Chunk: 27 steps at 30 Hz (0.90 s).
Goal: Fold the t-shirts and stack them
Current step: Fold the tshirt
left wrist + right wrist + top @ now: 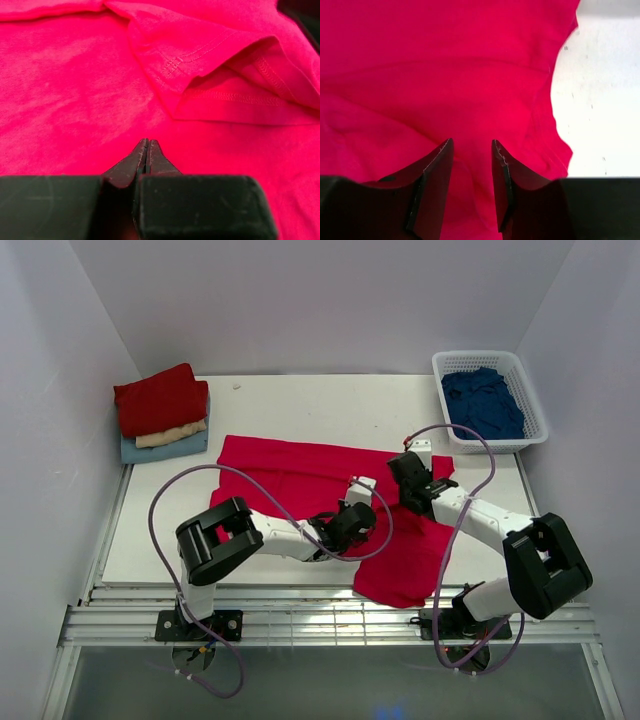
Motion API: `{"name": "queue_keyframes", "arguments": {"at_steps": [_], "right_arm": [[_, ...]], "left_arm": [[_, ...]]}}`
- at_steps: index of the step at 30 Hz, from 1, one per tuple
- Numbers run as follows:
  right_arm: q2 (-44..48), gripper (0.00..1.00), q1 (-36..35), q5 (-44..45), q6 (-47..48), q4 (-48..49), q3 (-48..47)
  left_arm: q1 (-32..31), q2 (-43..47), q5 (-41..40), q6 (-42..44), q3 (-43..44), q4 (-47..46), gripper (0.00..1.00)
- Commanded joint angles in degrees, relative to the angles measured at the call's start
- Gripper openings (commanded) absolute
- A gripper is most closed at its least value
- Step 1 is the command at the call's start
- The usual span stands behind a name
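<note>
A bright crimson t-shirt (pixel 300 475) lies spread across the middle of the table, its near end hanging toward the front edge. My left gripper (pixel 352 523) is low over its middle; in the left wrist view the gripper (pixel 146 142) is nearly shut, just short of a folded sleeve hem (pixel 225 90). My right gripper (pixel 408 472) is over the shirt's right part; in the right wrist view it (pixel 472 143) is open, with red cloth (pixel 445 65) under the gap and the shirt's edge to its right.
A folded stack stands at the back left: a dark red shirt (pixel 160 398) on a cream one (pixel 172 435) on a pale blue one (pixel 165 449). A white lattice basket (pixel 532 405) at the back right holds navy shirts (pixel 483 400). Bare white table (pixel 600 100) lies right of the shirt.
</note>
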<state>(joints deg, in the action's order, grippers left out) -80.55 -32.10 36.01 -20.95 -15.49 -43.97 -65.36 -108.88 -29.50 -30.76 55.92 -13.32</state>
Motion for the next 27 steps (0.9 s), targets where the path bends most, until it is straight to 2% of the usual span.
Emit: {"name": "queue_keyframes", "arguments": {"at_steps": [1, 9, 10, 11, 13, 18, 27], "right_arm": [[0.5, 0.42, 0.2, 0.9, 2.6, 8.3, -2.7], [-7.9, 0.38, 0.2, -5.3, 3.8, 13.5, -4.1], [-10.0, 0.35, 0.2, -6.7, 3.8, 13.7, -4.3], [-10.9, 0.23, 0.3, -7.4, 3.6, 14.0, -4.5], [-12.7, 0.08, 0.2, -9.2, 3.5, 14.1, -4.6], [-10.4, 0.08, -0.4, -12.9, 2.8, 14.8, -2.0], [-1.1, 0.08, -2.7, -16.0, 3.5, 8.3, -1.6]], "left_arm": [[0.1, 5.8, -1.6, -1.1, -1.7, -0.6, 0.08], [0.1, 7.4, -2.4, -1.5, -2.9, -0.8, 0.08], [0.1, 7.6, -2.6, -1.5, -3.1, -0.8, 0.08], [0.1, 8.2, -2.9, -1.4, -3.4, -0.8, 0.08], [0.1, 8.7, -3.5, -1.0, -3.7, -0.8, 0.08], [0.1, 10.5, -5.5, -0.3, -4.5, -0.8, 0.08], [0.1, 9.1, -4.2, -1.2, -3.5, -1.0, 0.07]]}}
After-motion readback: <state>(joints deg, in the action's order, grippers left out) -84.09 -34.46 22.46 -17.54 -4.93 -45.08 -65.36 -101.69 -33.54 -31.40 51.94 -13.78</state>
